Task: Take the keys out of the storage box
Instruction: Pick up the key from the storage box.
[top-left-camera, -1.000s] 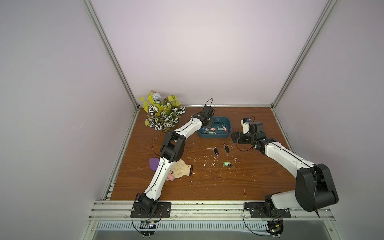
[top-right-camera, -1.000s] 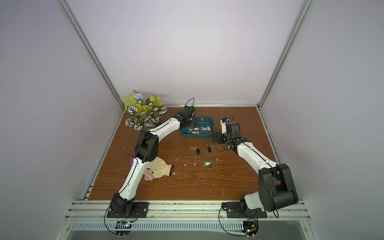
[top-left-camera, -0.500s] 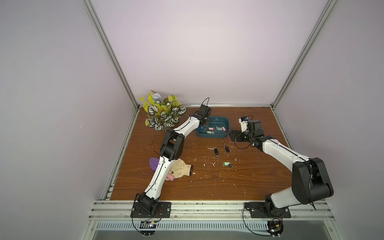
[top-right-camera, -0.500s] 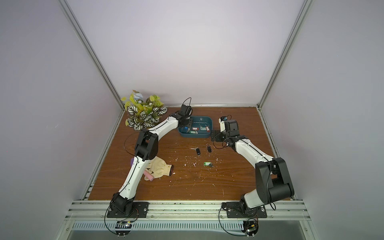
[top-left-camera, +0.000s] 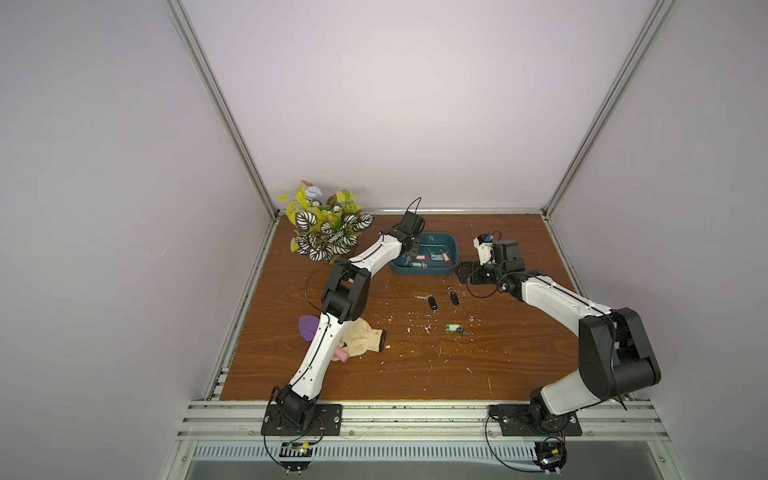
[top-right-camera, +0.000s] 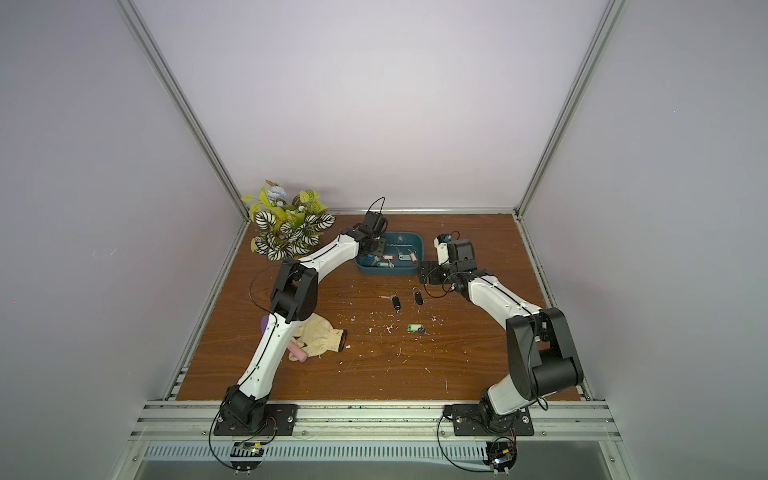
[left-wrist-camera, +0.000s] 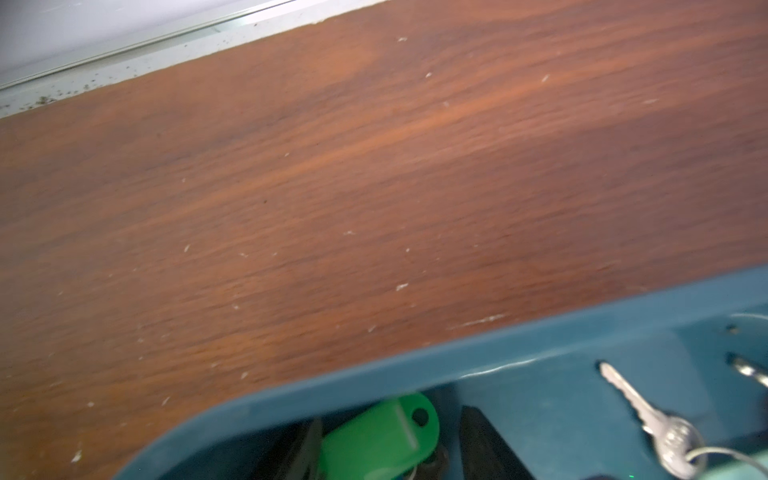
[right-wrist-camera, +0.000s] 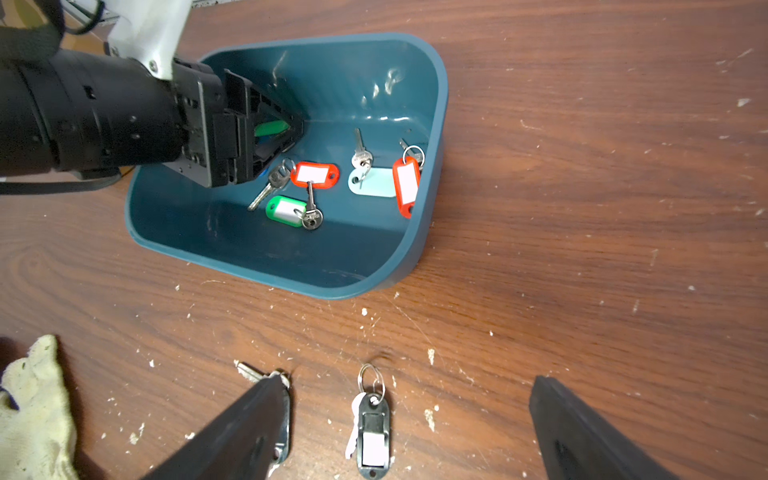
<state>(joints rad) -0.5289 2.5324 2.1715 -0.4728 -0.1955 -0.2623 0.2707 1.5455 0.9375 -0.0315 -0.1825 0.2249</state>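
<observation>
- Brown wood-grain table (top-left-camera: 415, 374), walled on three sides.
- Far centre: teal storage box (top-left-camera: 422, 272).
- Far left corner: potted plant (top-left-camera: 328, 232).
- Centre: two black-tagged keys (top-left-camera: 432, 301) side by side, apart.
- Nearer: a green-tagged key (top-left-camera: 452, 328).
- Near left: beige cloth (top-left-camera: 365, 338), purple object (top-left-camera: 308, 326), pink cylinder (top-left-camera: 341, 354).
- White flecks (top-left-camera: 426, 328) scattered about the middle.

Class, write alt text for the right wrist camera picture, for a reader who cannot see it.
The left gripper reaches into the teal storage box with a green-tagged key between its jaws; keys with red, green and pale teal tags lie inside. Two black-tagged keys lie on the table outside, by the open right gripper.
</observation>
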